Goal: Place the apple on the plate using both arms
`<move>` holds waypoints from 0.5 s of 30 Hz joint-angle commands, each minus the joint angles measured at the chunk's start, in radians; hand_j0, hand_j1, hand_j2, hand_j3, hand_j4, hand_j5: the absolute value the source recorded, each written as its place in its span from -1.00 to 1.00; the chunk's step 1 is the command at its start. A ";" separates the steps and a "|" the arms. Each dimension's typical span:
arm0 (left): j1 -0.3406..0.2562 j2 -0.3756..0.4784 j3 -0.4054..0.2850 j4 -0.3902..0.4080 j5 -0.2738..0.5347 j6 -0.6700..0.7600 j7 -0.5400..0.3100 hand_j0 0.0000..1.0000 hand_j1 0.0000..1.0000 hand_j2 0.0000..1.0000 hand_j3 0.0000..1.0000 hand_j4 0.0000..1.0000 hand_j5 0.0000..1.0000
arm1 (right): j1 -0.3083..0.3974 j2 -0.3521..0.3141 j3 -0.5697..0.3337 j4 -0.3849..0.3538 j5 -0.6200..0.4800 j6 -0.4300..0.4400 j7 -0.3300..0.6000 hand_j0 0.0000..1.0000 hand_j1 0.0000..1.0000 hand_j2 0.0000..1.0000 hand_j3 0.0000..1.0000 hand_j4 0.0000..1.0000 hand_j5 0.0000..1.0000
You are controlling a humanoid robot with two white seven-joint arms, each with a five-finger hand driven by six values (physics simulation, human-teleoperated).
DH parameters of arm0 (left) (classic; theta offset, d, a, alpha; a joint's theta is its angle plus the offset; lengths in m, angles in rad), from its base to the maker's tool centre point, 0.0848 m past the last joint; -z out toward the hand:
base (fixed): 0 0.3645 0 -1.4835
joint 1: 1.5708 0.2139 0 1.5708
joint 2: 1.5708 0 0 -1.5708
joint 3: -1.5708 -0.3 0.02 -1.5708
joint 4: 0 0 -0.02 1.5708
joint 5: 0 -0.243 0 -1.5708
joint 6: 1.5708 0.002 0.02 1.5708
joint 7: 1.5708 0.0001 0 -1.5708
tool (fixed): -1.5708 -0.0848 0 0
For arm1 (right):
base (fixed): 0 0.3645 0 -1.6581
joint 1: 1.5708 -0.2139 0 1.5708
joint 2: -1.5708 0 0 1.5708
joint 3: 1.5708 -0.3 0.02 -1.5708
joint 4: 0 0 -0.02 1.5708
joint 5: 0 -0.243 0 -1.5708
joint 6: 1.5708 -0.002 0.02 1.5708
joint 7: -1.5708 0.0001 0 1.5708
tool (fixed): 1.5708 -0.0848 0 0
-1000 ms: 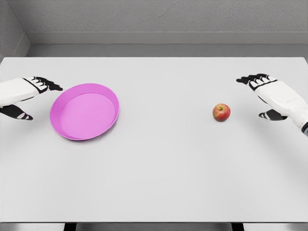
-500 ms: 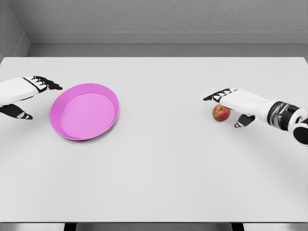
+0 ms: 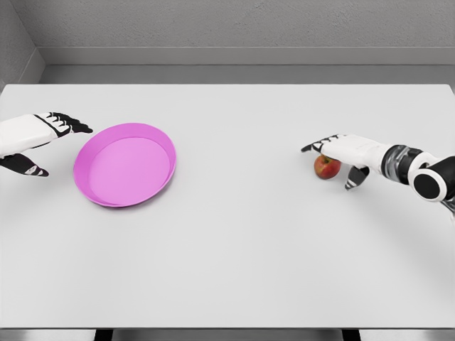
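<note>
seen from above: white table point(image 3: 234, 249), wide and matte, grey wall behind. at right, apple point(image 3: 326, 167), small, round, red with a yellowish patch, resting on the table well apart from the plate point(image 3: 125, 164). right hand point(image 3: 343, 154) draped over the apple's far side, fingers loosely spread above and past it, thumb down on the near right; not closed, nothing gripped, contact too small to tell. at left, plate lying flat, round, glossy magenta, shallow with a raised rim, nothing in it. just beside its far left edge, left hand point(image 3: 35, 138), white shell with dark fingertips, fingers extended and relaxed, holding nothing.

likely step: closing on the apple. best done by centring the palm over the fruit, curling fingers evenly around both sides with the thumb opposite, and squeezing gently, since a smooth, hard, round skin will probably roll or squirt out under a lopsided pinch. worth lifting straight up before carrying left. judging by the task, left hand probably meant to steady the plate or receive the fruit.
</note>
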 commanded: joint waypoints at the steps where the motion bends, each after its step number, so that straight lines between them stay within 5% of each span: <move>1: 0.000 0.000 0.001 0.001 0.006 0.001 0.000 1.00 1.00 1.00 1.00 1.00 1.00 | 0.000 0.000 0.001 0.012 0.000 0.000 0.000 1.00 1.00 1.00 1.00 1.00 1.00; 11: 0.000 0.001 0.001 0.001 0.006 0.001 0.000 1.00 1.00 1.00 1.00 1.00 1.00 | -0.031 0.032 0.047 0.035 0.000 0.000 0.002 1.00 1.00 1.00 1.00 1.00 1.00; 15: 0.000 0.001 0.001 0.001 0.006 0.001 0.000 1.00 1.00 1.00 1.00 1.00 1.00 | -0.031 0.032 0.047 0.033 0.000 0.000 0.019 0.50 0.50 0.50 0.50 0.50 0.50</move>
